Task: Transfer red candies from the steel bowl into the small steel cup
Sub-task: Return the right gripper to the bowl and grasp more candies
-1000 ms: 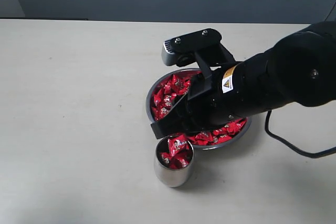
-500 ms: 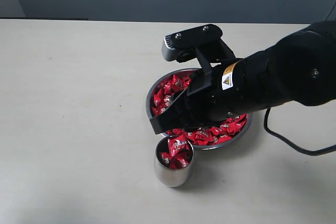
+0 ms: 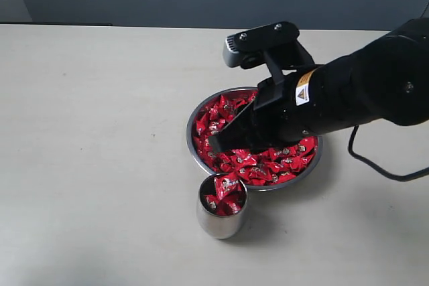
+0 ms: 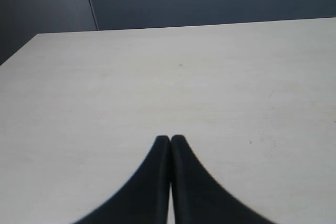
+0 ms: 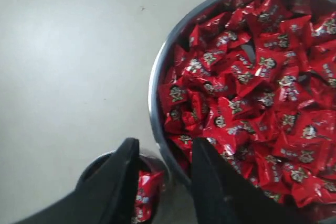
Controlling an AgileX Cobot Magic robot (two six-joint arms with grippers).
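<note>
The left tool [image 4: 170, 145] is hovering over bare counter [image 4: 157, 77], its tips pressed together and gripping nothing. The small steel cup [image 3: 218, 226] is standing at about seven o'clock of the steel bowl [image 3: 190, 140], just beside its rim, and holding a few candies. The red candies [image 3: 268, 164] are heaping the bowl. The right tool [image 3: 218, 144] is hanging over the bowl's eight-o'clock side, tips apart and empty. The candies are probably light, with slick, crinkly wrappers. Pinching one raised piece across its body, not a wrapper edge, is looking safest.
</note>
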